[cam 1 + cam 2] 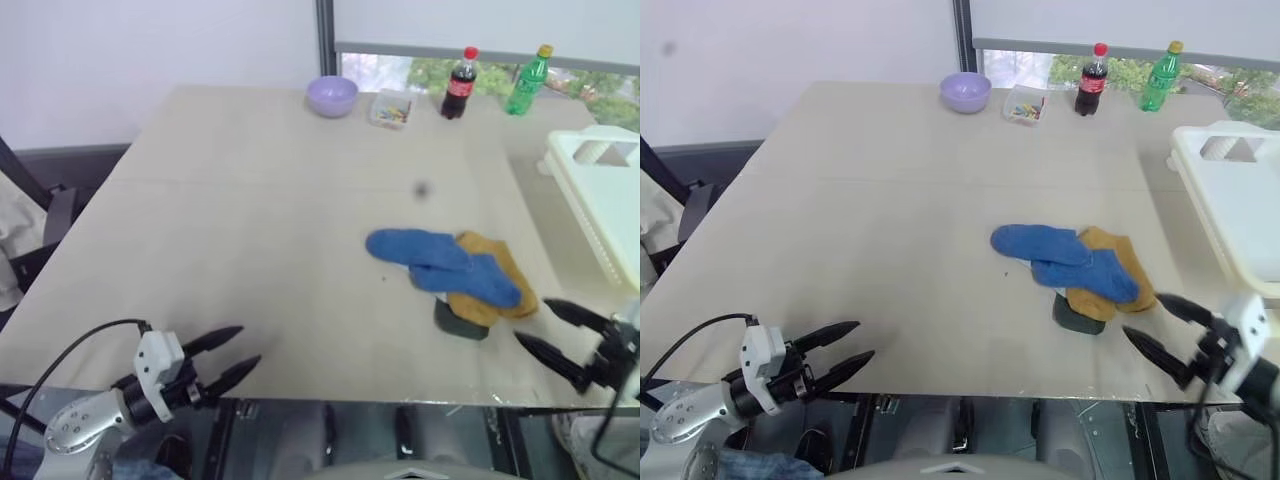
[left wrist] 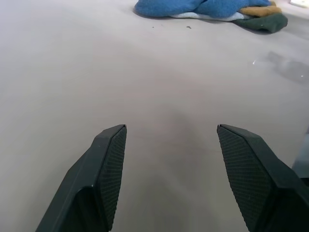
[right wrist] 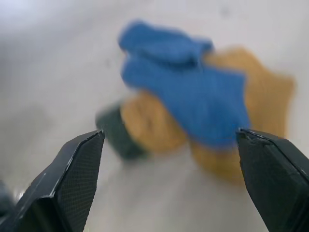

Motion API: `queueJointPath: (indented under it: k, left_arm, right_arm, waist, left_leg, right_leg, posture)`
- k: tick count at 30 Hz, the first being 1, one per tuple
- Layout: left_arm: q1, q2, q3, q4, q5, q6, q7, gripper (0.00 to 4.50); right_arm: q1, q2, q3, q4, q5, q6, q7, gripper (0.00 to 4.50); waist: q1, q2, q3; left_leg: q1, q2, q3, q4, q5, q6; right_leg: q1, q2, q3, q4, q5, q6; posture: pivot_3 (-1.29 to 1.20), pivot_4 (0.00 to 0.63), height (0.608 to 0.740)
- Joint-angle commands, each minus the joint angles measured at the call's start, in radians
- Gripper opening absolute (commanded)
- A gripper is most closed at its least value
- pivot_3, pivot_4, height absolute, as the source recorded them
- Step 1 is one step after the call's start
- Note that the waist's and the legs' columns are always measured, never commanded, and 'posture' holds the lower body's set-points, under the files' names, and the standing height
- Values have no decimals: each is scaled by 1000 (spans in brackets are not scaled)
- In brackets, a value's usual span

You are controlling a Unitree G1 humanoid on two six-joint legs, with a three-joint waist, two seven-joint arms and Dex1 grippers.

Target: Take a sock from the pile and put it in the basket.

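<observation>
The pile (image 1: 450, 280) of socks is lying on the tabletop (image 1: 250, 230), toward its right near edge, with the basket (image 1: 600, 190) waiting off the right edge. The right pincer (image 1: 548, 330) is hovering just beside the pile, fingers wide apart and empty, seemingly lining up a grab. The left pincer (image 1: 235, 355) is idling spread and empty, well apart.

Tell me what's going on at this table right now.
A two-armed robot is working on a pile of blue, mustard and dark green socks near the table's front right. The right gripper, jaws wide open and empty, points at the pile from just beside it. The left gripper hangs open over the table's near left edge, holding nothing. The cream basket waits at the right edge; no sock is visibly in it.
</observation>
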Motion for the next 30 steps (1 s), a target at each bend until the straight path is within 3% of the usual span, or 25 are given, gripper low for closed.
queueJointPath:
  k: [1, 9, 21, 24, 29, 30]
  left_arm:
    - [-44, 19, 44, -3, -77, 33, -25, 3200]
    - [-118, 85, 103, -75, -243, 215, -58, 3200]
    - [-121, 72, 110, -110, -240, 248, -58, 3200]
    - [-123, 75, 119, -107, -247, 253, -66, 3200]
    - [-126, 70, 128, -106, -261, 258, -79, 3200]
    - [-126, 69, 130, -107, -265, 260, -81, 3200]
  right_arm:
    - [-123, -27, 79, -31, -19, 125, -131, 4431]
    - [-421, -14, 240, 64, 33, 484, -315, 4431]
    - [-662, 100, 219, 219, 137, 692, -410, 4431]
    - [-675, 109, 226, 237, 126, 683, -410, 3651]
    - [-670, 116, 235, 246, 108, 664, -407, 1303]
    - [-668, 115, 237, 245, 104, 661, -405, 1061]
  waist:
    - [3, -1, 1]
    - [-1, -6, 7]
    - [2, -6, 8]
    - [2, -6, 8]
    - [0, -5, 9]
    - [-1, -5, 9]
  left_leg:
    - [0, 0, 0, 1, 0, 0]
    - [-2, -1, 0, 3, 3, 4]
    - [-2, -2, 1, 3, 3, 5]
    - [-3, -2, 1, 3, 3, 5]
    - [-3, -2, 1, 3, 3, 5]
    - [-3, -2, 1, 3, 3, 5]
  right_leg:
    - [0, 0, 0, 2, 0, 0]
    - [-1, -2, 0, 5, 2, -4]
    - [-2, 0, 1, 7, 2, -4]
    - [-2, 0, 1, 7, 2, -4]
    - [-2, 0, 1, 7, 2, -4]
    - [-2, 0, 1, 7, 2, -4]
  posture:
    - [0, 150, 730]
    - [0, 150, 730]
    - [0, 150, 730]
    - [0, 150, 730]
    - [0, 150, 730]
    - [0, 150, 730]
